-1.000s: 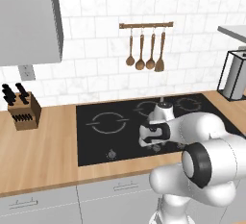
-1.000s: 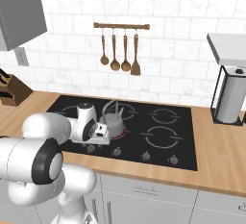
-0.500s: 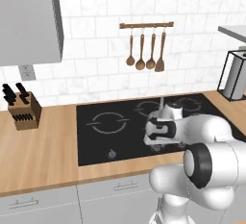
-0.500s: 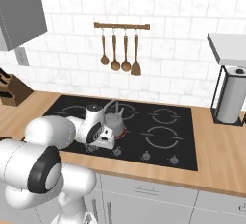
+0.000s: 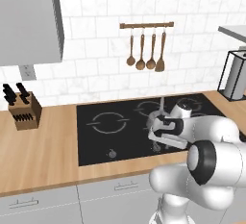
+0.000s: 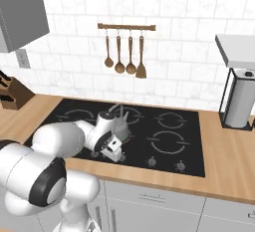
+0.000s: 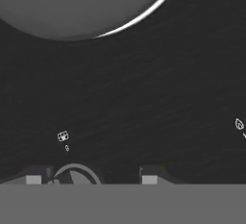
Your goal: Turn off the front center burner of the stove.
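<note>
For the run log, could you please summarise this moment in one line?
phase: reaching knob | gripper: open, straddling small round grey knob | black glass cooktop | steel pot: behind gripper

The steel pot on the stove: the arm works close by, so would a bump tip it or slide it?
The pot looks squat, so it would probably slide, not tip. The glass stove looks smooth, so likely little grip. The claw is low beside it.

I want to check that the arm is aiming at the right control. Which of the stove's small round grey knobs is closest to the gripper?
The small round grey knob sitting between the gripper's dark fingertips in the hand view; the other knobs lie farther along the black glass stove's front edge.
</note>
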